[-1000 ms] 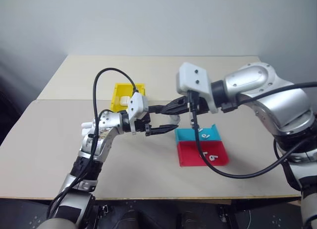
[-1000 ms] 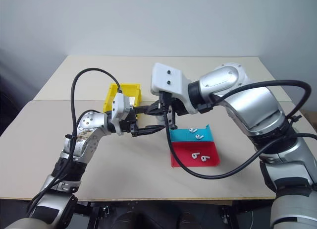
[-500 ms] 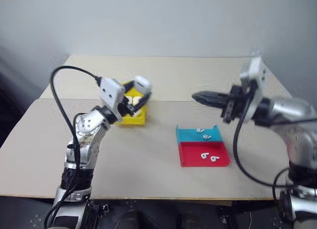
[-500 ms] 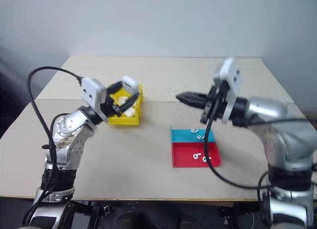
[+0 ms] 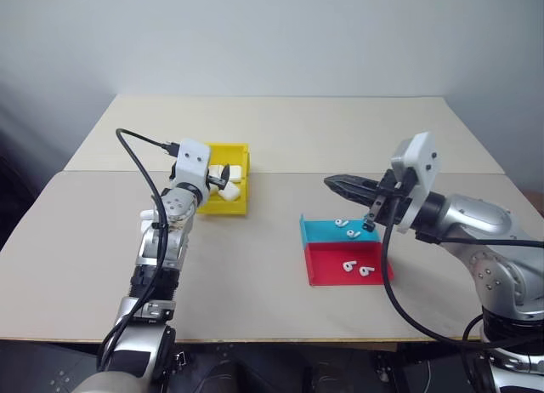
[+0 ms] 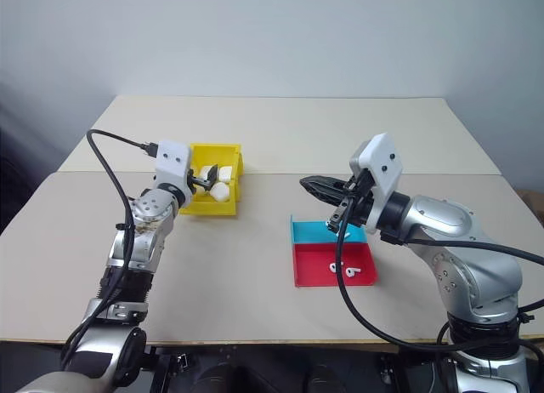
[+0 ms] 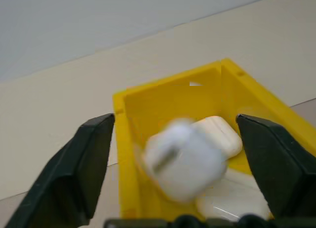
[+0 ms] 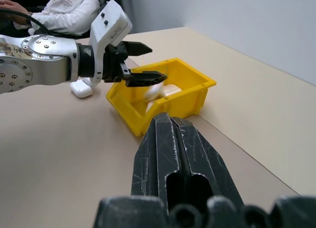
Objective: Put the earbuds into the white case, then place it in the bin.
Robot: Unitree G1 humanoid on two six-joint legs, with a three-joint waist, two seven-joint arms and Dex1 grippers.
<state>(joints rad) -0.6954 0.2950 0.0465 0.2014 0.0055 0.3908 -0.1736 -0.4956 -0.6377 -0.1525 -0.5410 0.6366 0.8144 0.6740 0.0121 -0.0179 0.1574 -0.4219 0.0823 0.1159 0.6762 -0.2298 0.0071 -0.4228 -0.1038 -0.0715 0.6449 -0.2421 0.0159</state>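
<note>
My left gripper (image 5: 226, 179) hovers over the yellow bin (image 5: 223, 205) with its fingers wide open. A white case (image 7: 183, 158) is between them, blurred, touching neither finger (image 7: 86, 159), just above the bin's floor. Two more white cases (image 7: 219, 134) lie inside the bin. My right gripper (image 5: 333, 183) is shut and empty, held level above the teal tray (image 5: 319, 232). Two earbuds (image 5: 342, 223) lie on the teal tray and two earbuds (image 5: 348, 264) on the red tray (image 5: 327, 270).
Another white case (image 5: 150, 214) rests on the table beside my left forearm. A person's sleeve (image 8: 74, 6) is beyond the table's left side. The two trays sit side by side in front of my right arm.
My left gripper swung from the table's middle to the bin with the case and opened, letting it go. My right arm pulled back to the right, staying shut.
</note>
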